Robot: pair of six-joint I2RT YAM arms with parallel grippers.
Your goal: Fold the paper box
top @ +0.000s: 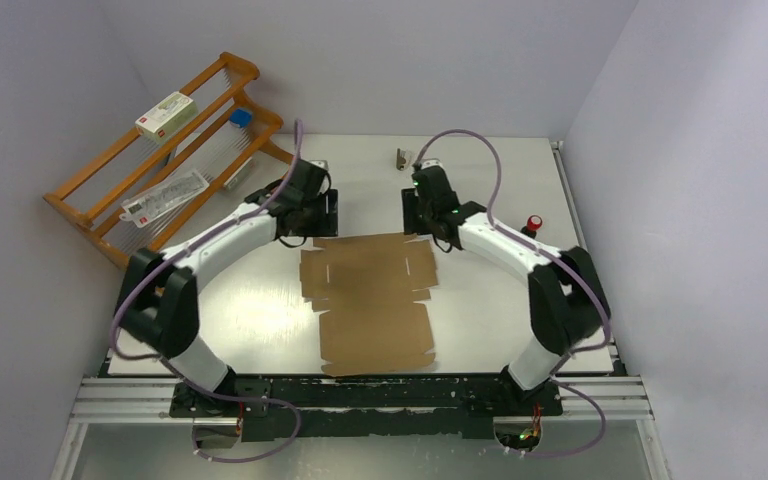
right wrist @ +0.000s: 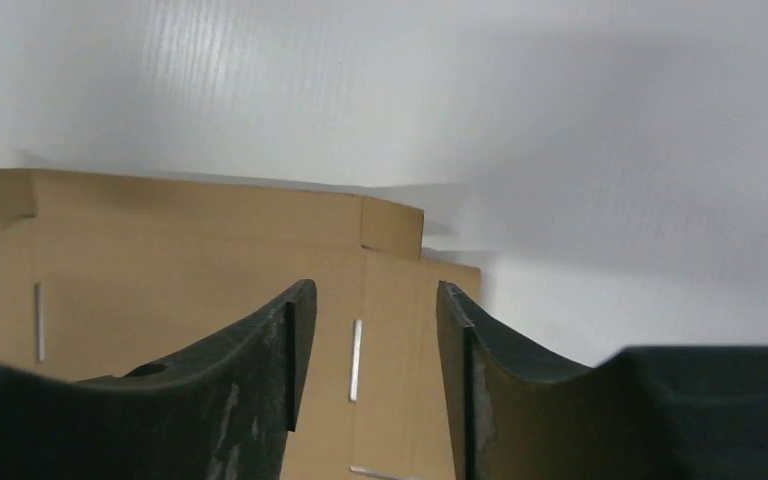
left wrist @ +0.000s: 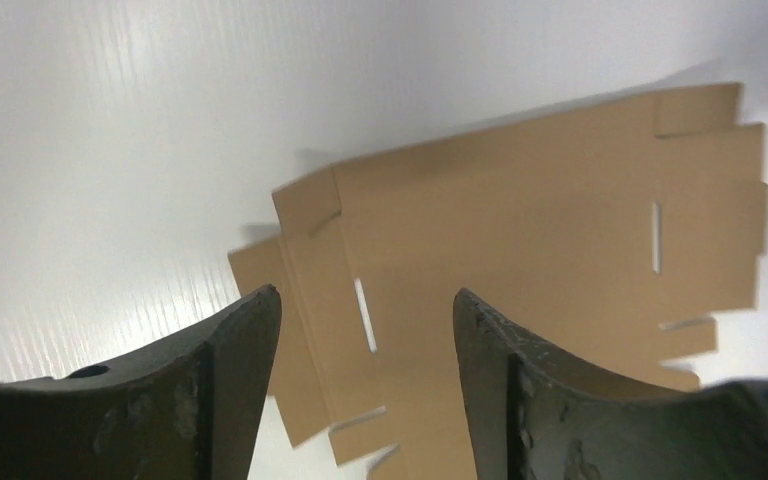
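Note:
The paper box (top: 372, 300) is a flat brown die-cut cardboard sheet with flaps and slits, lying unfolded in the middle of the table. My left gripper (top: 312, 226) hovers open and empty over its far left corner. The sheet fills the left wrist view (left wrist: 540, 250) between and beyond the open jaws (left wrist: 365, 300). My right gripper (top: 438, 232) hovers open and empty over the far right corner. In the right wrist view the sheet (right wrist: 190, 260) and a slit show between its jaws (right wrist: 375, 290).
A wooden rack (top: 165, 150) stands at the back left with a small white carton with red print (top: 166, 113) and a packet (top: 165, 195) on it. A small metal object (top: 401, 159) lies at the back. A red button (top: 534, 222) sits at the right.

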